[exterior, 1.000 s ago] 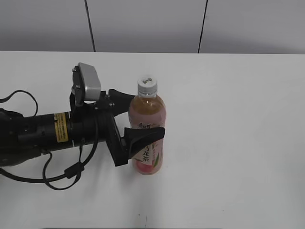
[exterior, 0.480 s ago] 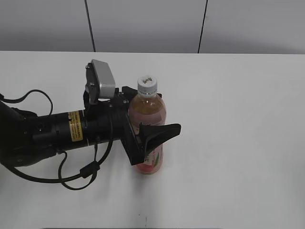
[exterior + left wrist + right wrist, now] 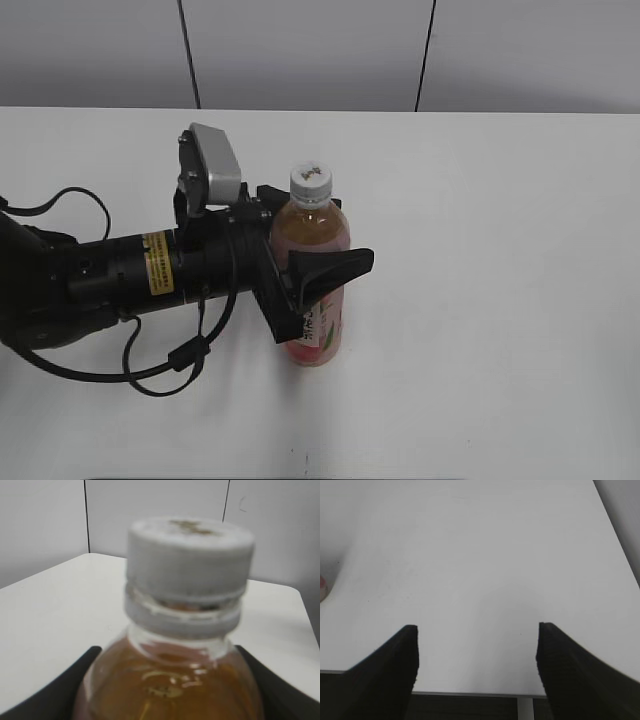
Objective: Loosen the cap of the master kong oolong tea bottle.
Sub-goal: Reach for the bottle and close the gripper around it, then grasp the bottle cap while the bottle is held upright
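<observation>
The master kong oolong tea bottle [image 3: 318, 330] stands upright on the white table [image 3: 500, 250], its white cap [image 3: 310, 181] on top. My left gripper [image 3: 318, 232] reaches in from the left, one black finger behind the bottle's shoulder and one in front, pressed against its body. In the left wrist view the cap [image 3: 189, 550] fills the middle, blurred, above the amber bottle [image 3: 170, 690], with the left gripper's fingers [image 3: 167, 655] against both sides. My right gripper [image 3: 477, 630] is open and empty over bare table and does not show in the exterior view.
The left arm with its cables [image 3: 130, 275] lies across the table's left side. A grey panelled wall [image 3: 300, 50] runs behind the table's far edge. The right wrist view shows the table's near edge [image 3: 470, 692] below the fingers.
My left gripper moved right and around the bottle, then its front finger closed in against the bottle's body. The bottle stays upright in nearly the same spot.
</observation>
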Controlling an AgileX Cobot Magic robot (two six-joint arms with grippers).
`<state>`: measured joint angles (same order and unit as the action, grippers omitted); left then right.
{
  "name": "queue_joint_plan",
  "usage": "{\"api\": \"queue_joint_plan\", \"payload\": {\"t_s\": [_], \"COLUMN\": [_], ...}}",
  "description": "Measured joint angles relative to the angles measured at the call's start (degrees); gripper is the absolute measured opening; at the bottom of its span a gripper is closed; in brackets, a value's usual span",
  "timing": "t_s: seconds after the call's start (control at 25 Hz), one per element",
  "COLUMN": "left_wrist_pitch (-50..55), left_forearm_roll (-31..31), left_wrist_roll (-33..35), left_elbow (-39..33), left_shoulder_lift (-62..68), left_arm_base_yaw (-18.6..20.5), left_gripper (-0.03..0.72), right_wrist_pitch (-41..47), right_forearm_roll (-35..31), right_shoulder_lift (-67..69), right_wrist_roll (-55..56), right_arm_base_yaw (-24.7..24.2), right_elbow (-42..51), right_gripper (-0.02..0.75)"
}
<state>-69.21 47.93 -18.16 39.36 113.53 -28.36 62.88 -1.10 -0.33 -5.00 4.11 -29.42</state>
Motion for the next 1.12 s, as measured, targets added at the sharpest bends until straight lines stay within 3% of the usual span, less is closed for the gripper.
{"api": "queue_joint_plan", "payload": {"t_s": [0.76, 1.12], "left_wrist_pitch": [0.05, 0.05], "left_forearm_roll": [-0.51, -0.61], "left_wrist_roll": [-0.05, -0.11], "left_elbow": [0.0, 0.0], "left_shoulder_lift": [0.0, 0.0], "left_arm_base_yaw": [0.0, 0.0], "left_gripper": [0.456, 0.456], "right_wrist_pitch": [-0.92, -4.6], "right_forearm_roll": [-1.85, -9.88], "right_shoulder_lift": [0.94, 30.28], "right_wrist_roll": [-0.83, -14.52], "right_arm_base_yaw": [0.0, 0.0], "right_elbow": [-0.62, -13.07], "right_gripper": [0.555, 0.523]}}
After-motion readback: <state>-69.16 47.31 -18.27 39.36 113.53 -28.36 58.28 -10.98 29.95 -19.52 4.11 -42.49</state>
